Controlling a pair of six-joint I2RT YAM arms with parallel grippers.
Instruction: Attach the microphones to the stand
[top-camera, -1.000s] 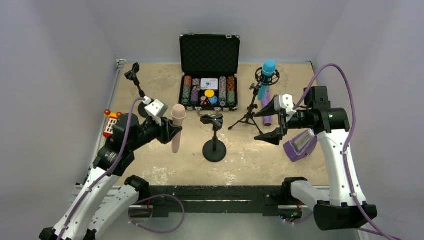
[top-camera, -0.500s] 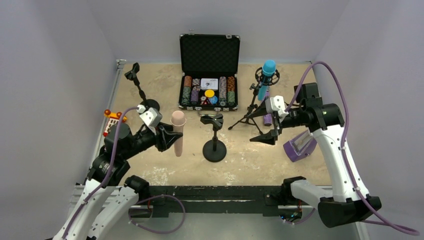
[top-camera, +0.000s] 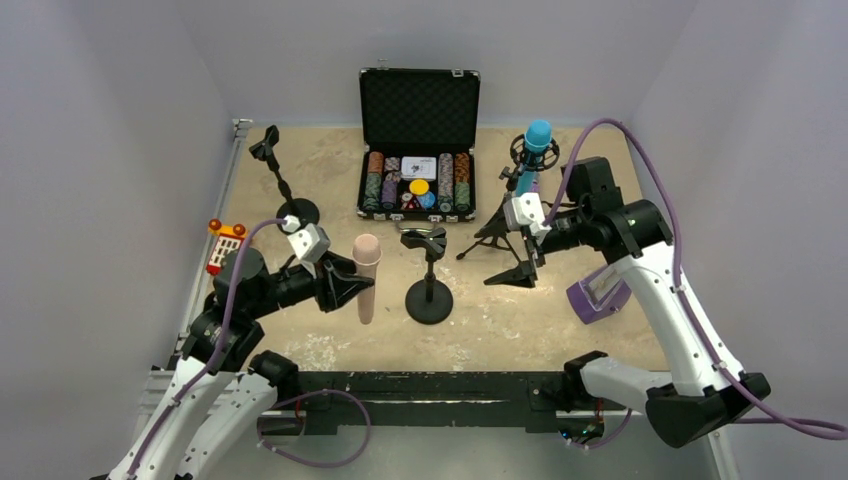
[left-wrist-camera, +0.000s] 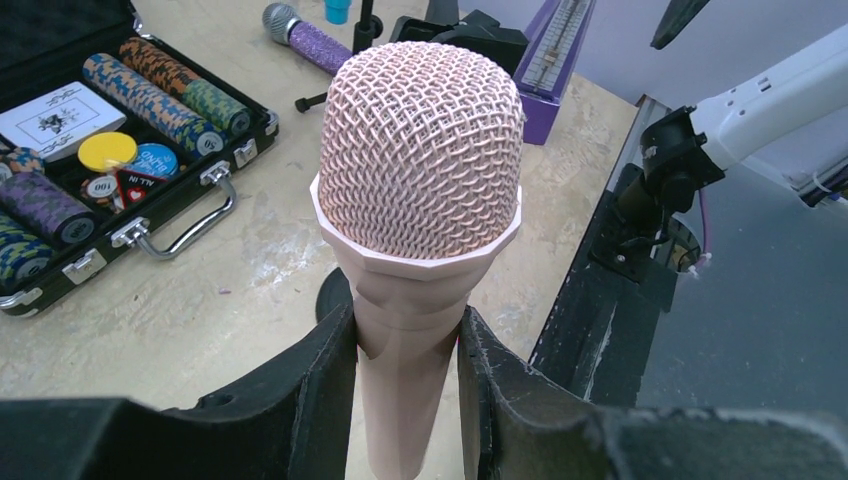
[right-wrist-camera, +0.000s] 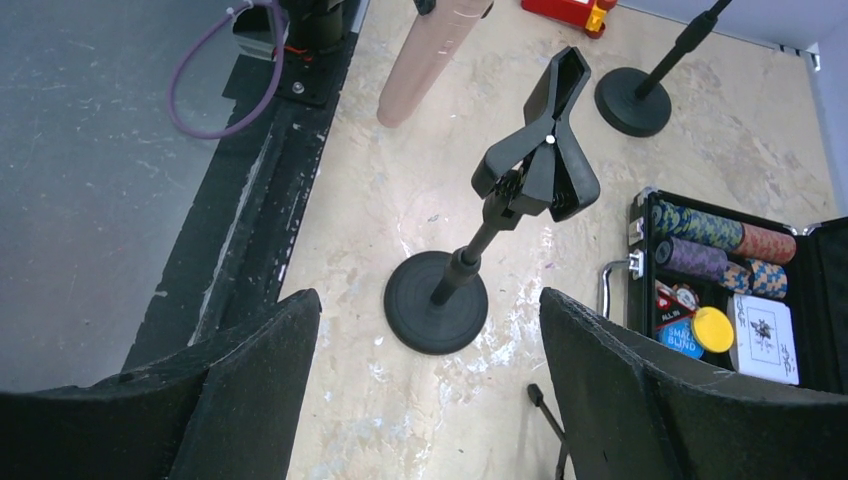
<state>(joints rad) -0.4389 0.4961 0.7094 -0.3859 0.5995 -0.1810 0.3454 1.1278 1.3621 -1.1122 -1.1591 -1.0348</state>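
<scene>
My left gripper (top-camera: 352, 290) is shut on a pink microphone (top-camera: 366, 278) and holds it upright above the table, just left of the short black stand (top-camera: 430, 272) with its open clip. In the left wrist view the fingers (left-wrist-camera: 310, 390) clamp the pink handle (left-wrist-camera: 405, 400) below the mesh head. My right gripper (top-camera: 517, 252) is open and empty, right of that stand; its wrist view shows the clip (right-wrist-camera: 545, 150), the round base (right-wrist-camera: 437, 300) and the pink handle (right-wrist-camera: 430, 50). A blue microphone (top-camera: 535, 140) sits on a tripod stand. A purple microphone (left-wrist-camera: 310, 42) lies on the table.
An open poker chip case (top-camera: 418, 150) stands at the back centre. A second tall stand (top-camera: 280, 180) is at the back left. A red toy (top-camera: 225, 245) lies at the left edge. A purple metronome (top-camera: 600, 290) is under my right arm.
My left gripper carried the pink microphone nearer and slightly right, closer to the middle stand. My right gripper moved left toward the same stand, still open.
</scene>
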